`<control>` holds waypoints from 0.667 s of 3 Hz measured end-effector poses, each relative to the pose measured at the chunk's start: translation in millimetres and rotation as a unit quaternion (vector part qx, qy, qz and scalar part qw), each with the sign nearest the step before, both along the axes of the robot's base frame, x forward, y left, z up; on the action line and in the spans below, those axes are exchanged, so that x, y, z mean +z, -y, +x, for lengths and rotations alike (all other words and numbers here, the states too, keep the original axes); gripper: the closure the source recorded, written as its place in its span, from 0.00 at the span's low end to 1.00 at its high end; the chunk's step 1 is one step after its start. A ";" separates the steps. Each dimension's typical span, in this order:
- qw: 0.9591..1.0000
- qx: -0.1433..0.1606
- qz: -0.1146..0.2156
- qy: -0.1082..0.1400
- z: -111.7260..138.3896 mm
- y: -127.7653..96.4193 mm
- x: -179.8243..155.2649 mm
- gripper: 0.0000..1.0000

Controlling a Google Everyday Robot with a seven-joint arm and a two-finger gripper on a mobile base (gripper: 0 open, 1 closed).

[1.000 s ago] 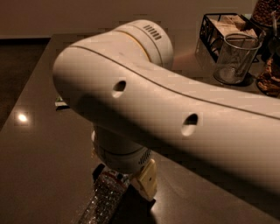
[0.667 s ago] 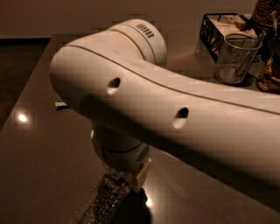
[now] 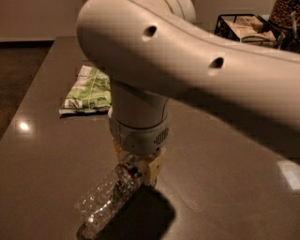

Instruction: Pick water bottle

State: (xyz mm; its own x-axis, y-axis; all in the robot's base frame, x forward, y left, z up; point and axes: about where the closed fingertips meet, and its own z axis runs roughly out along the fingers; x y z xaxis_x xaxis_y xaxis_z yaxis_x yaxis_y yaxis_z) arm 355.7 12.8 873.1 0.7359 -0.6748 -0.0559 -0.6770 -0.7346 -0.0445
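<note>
The water bottle (image 3: 105,199) is clear, ribbed plastic with a red and white label band near its upper end. It hangs tilted under my gripper (image 3: 138,169), lower end down to the left near the table (image 3: 42,154). My gripper sits below the round white wrist and is closed around the bottle's upper part, by the label. The bottle's cap is hidden behind the fingers. My big white arm (image 3: 197,61) crosses the top of the view.
A green and white snack bag (image 3: 89,89) lies flat on the table behind the wrist, to the left. A black wire basket (image 3: 241,26) with packets and a jar (image 3: 283,11) stand at the far right back. The table's left edge runs along dark floor.
My arm and wrist have risen and shifted, uncovering the green bag. The bottle's upper end has come up with the gripper, so it now hangs tilted.
</note>
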 end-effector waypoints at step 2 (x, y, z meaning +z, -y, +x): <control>0.998 -0.039 0.051 -0.006 24.4 12.0 57.1 1.00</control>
State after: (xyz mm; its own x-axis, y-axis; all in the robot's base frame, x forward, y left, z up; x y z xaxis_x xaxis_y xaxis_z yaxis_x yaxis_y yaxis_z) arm 380.1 0.8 930.2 0.6797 -0.7209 -0.1357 -0.7334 -0.6711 -0.1083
